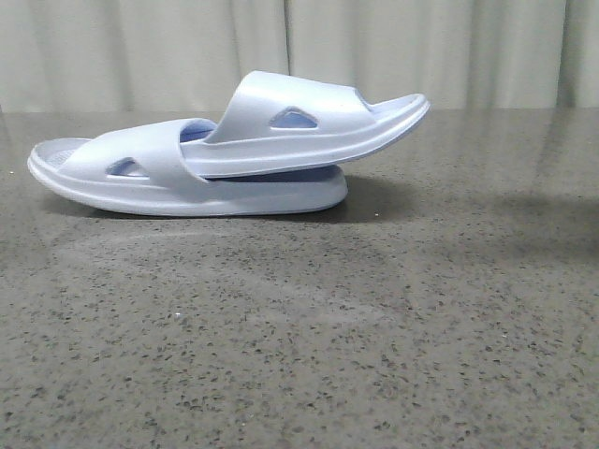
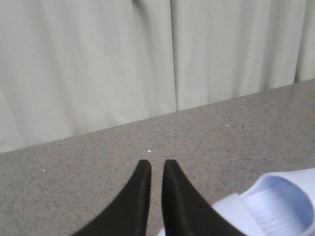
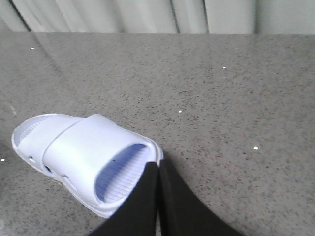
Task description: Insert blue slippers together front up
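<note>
The two blue slippers lie nested at the back left of the table in the front view. The lower slipper point(image 1: 140, 182) lies flat. The upper slipper point(image 1: 290, 117) is pushed under the lower one's strap and tilts up to the right. Neither gripper shows in the front view. My left gripper point(image 2: 156, 163) hovers over bare table with only a thin gap between its fingers and nothing in it; part of a slipper point(image 2: 280, 201) shows beside it. My right gripper point(image 3: 158, 165) is shut and empty, just beside the end of a slipper point(image 3: 83, 150).
The dark speckled stone table point(image 1: 374, 327) stretches in front of and to the right of the slippers. A pale curtain point(image 1: 140, 47) hangs behind the table's far edge.
</note>
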